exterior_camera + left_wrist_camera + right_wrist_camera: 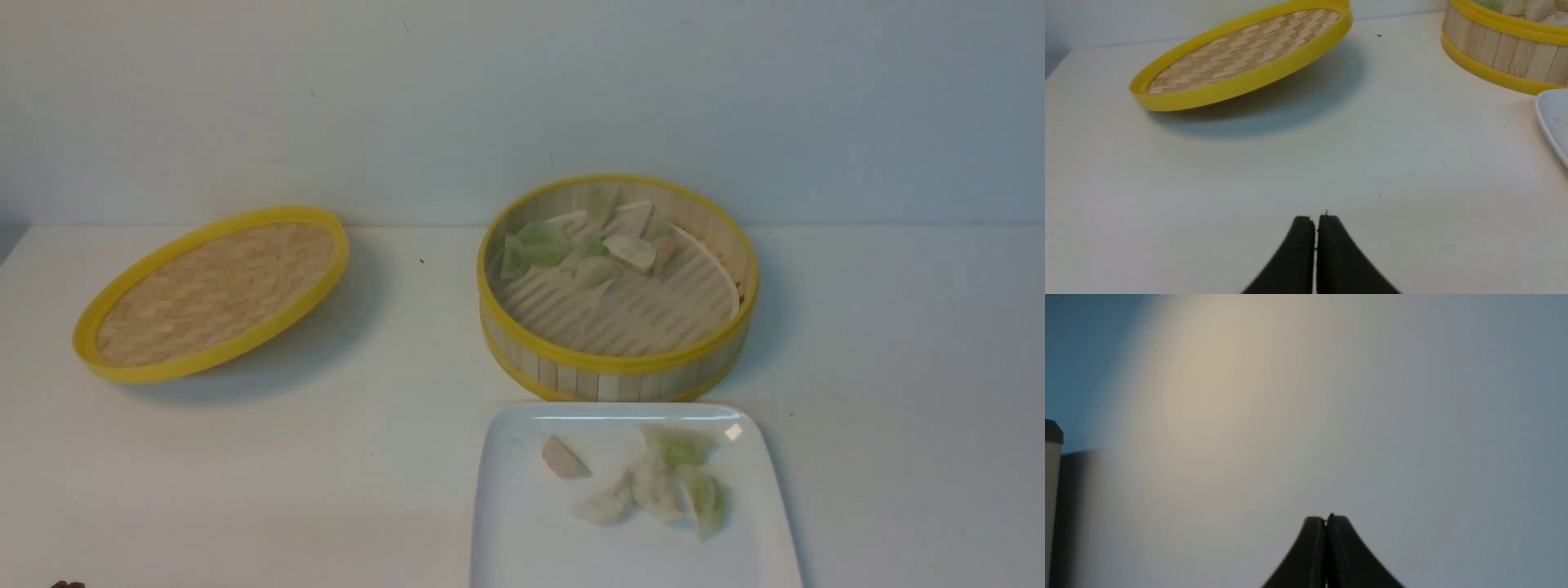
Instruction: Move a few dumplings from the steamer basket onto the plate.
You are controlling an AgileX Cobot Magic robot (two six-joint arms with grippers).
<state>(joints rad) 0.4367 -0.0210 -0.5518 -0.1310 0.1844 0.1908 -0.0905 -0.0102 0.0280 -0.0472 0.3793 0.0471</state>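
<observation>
Our grippers: left gripper (1315,218) and right gripper (1326,518) both pressed closed, empty.
Dumplings (588,245): in steamer basket (618,359), right of our left gripper; nearer arm unclear.

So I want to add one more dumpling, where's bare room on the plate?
The plate is bare along its left side and near edge. The dumplings crowd its middle and far right. Table between lid and plate is bare too.
</observation>
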